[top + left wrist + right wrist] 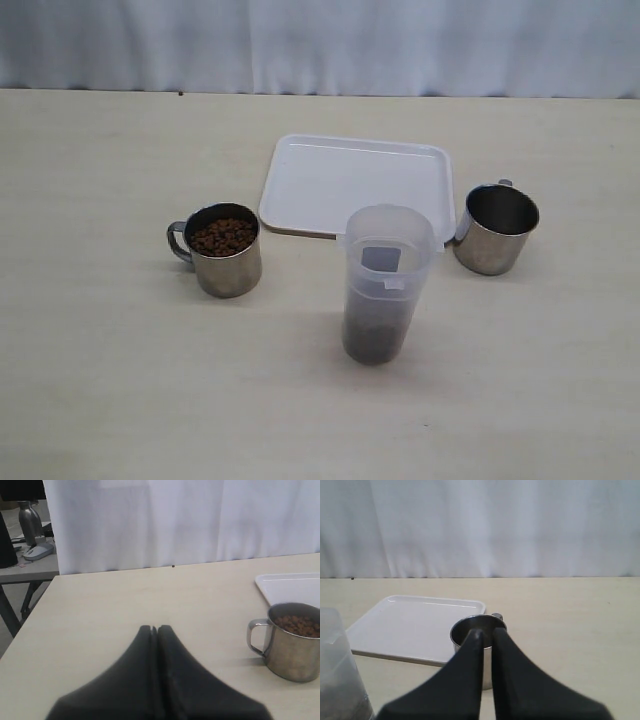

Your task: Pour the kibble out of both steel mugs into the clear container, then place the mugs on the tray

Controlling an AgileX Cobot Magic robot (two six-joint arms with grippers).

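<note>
One steel mug [225,250] stands left of centre, its kibble [223,237] filling it near the rim. The other steel mug [495,228] stands at the right and looks empty, beside the tray's corner. Between them, nearer the front, stands the clear container [385,285] with dark kibble [373,338] at its bottom. The white tray [355,185] lies empty behind it. Neither gripper shows in the exterior view. My left gripper [154,628] is shut on nothing, the full mug [292,642] off to its side. My right gripper [487,632] is shut and empty, short of the empty mug [465,629].
A white curtain hangs behind the table's far edge [320,93]. In the left wrist view a side desk [27,567] with a metal bottle [30,522] stands beyond the table's side edge. The container's wall [337,670] is near my right gripper.
</note>
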